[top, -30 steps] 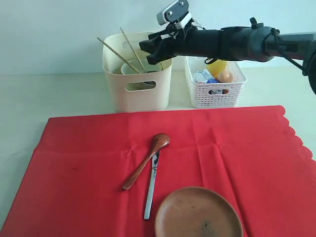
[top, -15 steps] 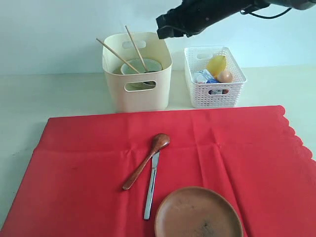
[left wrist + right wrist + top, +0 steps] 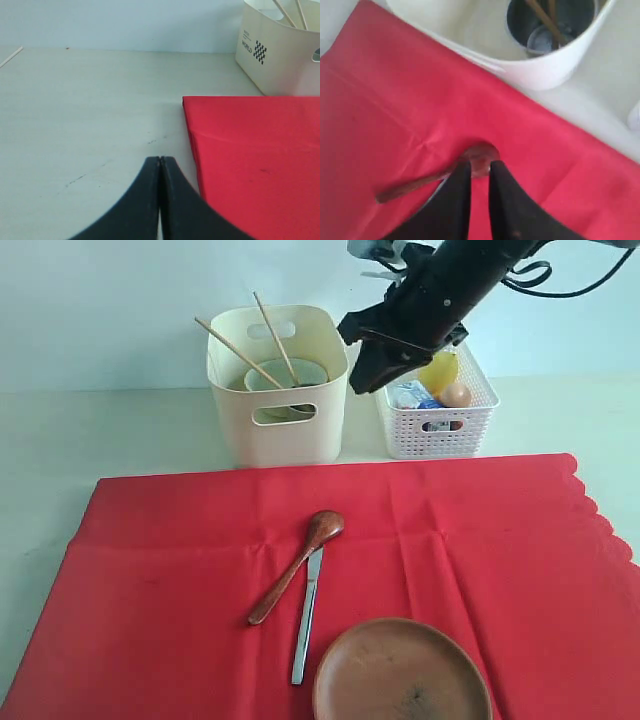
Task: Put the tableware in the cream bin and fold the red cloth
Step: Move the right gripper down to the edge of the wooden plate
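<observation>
The red cloth lies spread flat on the table. On it are a brown wooden spoon, a silver knife and a round brown plate. The cream bin behind the cloth holds a pale bowl and two chopsticks. My right gripper hangs high between bin and basket, pointing down. In its wrist view the right gripper has a narrow empty gap, with the spoon far below. My left gripper is shut and empty, beside the cloth's corner.
A white lattice basket to the right of the bin holds a lemon, an egg and other food. The cloth's scalloped edge runs along the right. Bare pale table lies left of the cloth.
The right arm lifted away from above the cream bin, then came down to the right of it. Its jaws have narrowed. The left gripper has not moved.
</observation>
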Motion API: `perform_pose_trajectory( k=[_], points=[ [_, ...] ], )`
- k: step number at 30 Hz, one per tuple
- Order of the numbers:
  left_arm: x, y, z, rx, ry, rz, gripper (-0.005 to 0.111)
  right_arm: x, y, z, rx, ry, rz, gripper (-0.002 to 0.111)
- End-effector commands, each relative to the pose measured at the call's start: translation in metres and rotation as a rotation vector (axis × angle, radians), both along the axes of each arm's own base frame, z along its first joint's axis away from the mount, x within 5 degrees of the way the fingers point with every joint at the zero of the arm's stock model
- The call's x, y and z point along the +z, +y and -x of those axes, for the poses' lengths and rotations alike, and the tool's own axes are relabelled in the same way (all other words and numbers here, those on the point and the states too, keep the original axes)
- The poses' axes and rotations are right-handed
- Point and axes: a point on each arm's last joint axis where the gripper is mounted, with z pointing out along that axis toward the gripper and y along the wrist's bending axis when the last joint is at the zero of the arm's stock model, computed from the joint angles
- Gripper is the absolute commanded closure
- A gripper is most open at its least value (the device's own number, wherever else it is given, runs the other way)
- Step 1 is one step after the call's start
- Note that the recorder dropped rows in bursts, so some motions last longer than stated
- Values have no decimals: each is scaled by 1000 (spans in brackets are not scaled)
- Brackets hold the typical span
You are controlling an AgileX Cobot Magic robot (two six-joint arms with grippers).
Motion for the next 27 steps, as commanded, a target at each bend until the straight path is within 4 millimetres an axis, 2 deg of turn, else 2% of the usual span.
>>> perform_pose_trajectory(
  k=[1, 8, 22, 27],
  points=[
    [1, 0, 0, -2, -17, -4, 107, 2, -10, 22, -3, 39, 27, 106],
    [1, 0, 0, -2, -17, -4, 107, 0, -25, 68, -15, 66, 50, 108],
    [1, 0, 0, -2, -17, -4, 107, 47, -71, 192, -44, -129, 125, 108],
    [1, 0, 0, -2, -17, -4, 107, 47, -87, 225, -77, -214, 169, 108]
  ],
)
